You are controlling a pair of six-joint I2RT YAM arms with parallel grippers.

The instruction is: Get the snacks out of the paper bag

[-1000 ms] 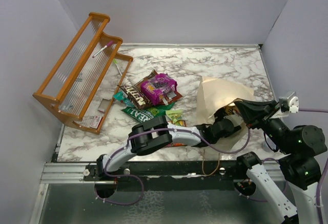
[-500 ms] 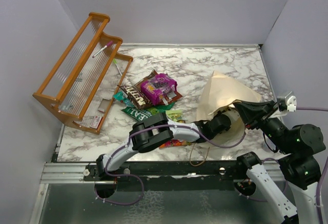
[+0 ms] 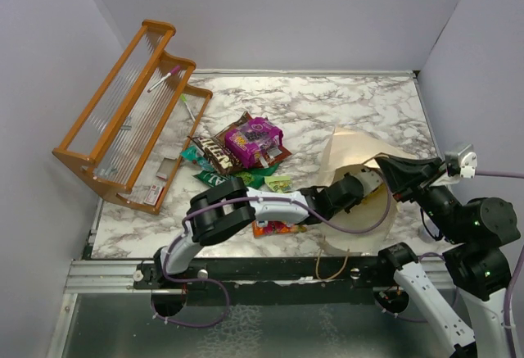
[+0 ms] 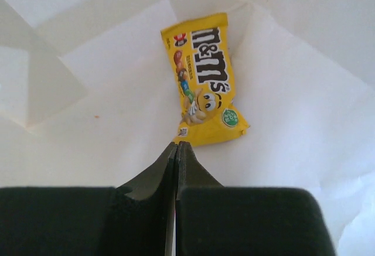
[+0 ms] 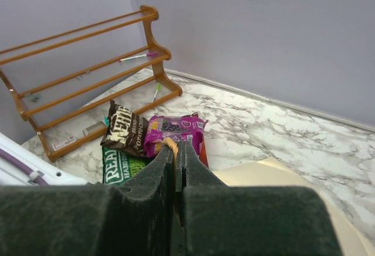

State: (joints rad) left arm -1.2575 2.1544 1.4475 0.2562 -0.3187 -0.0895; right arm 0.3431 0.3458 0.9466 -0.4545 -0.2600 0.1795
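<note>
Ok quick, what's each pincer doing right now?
Left pincer: shut, tips at a corner of the yellow M&M's packet; grip unclear.
Right pincer: shut on the paper bag.

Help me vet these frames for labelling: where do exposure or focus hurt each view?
Left wrist: paper bag interior nearly washed out, creases faint, yet the yellow packet reads sharp. Right wrist: jaws a black, featureless foreground; rack and snacks evenly lit. Top external: even light, soft shadows.

Orange wooden rack [image 3: 123, 120] far left on marble table [image 3: 344, 100]; pink pen [image 3: 164, 78] on rack
</note>
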